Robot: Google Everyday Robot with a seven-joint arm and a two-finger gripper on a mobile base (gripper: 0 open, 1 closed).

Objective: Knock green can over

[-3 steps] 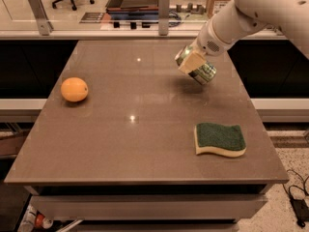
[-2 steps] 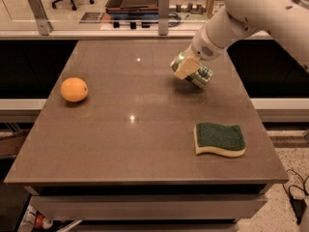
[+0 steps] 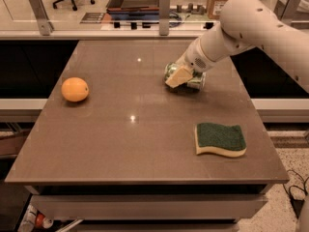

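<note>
So the gripper point(image 3: 179, 76) is down on the far-right part of the table point(image 3: 120, 144), right up against the green can point(image 3: 197, 80), which is partly hidden behind it. It's clamped on. The orange point(image 3: 75, 89) is way off left, and the sponge point(image 3: 220, 139) is nearer on the right.

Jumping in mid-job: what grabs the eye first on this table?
The white arm stretched in from the right, its hand against the green can at the far right of the table. Then the orange at the left and the sponge at front right.
</note>
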